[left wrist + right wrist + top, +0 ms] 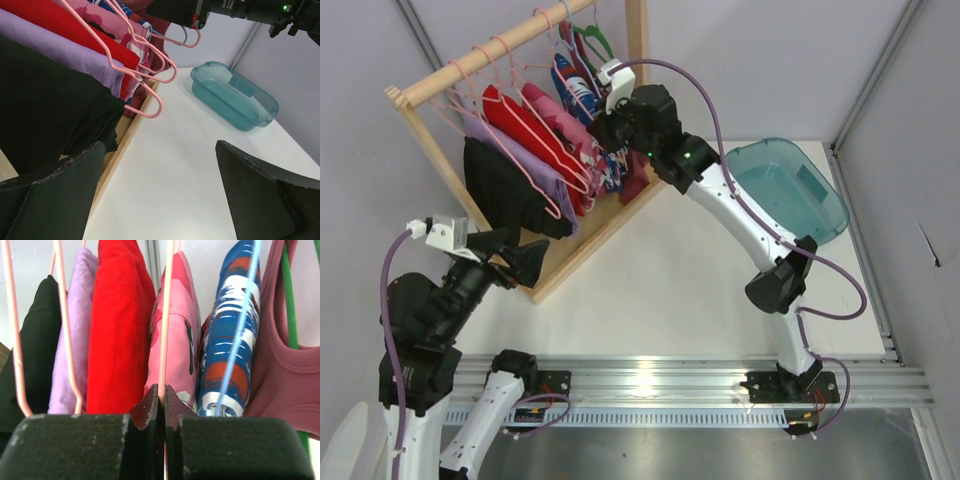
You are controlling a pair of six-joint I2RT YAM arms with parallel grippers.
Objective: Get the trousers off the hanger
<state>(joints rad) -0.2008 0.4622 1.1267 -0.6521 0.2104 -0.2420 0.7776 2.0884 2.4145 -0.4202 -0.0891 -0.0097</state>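
Note:
The pink patterned trousers (pixel 558 118) hang on a wooden rack between a plain red garment (pixel 525 135) and a blue-white-red one (pixel 582 92). In the right wrist view the trousers (pixel 179 335) hang straight ahead, with the thin pale-pink hanger (pixel 165 315) wire running down in front of them. My right gripper (pixel 161 392) is shut on that wire; in the top view it (pixel 610 135) is at the rack's right end. My left gripper (pixel 517 256) is open and empty, high by the rack's near end; in its wrist view it (pixel 160 150) is over bare table.
The wooden rack (pixel 470 65) holds several garments on pink hangers, including lilac (pixel 520 165) and black (pixel 500 195) ones, plus a green hanger (pixel 286 300). Its base board (pixel 590 240) lies on the table. A teal bin (pixel 785 185) sits at the back right.

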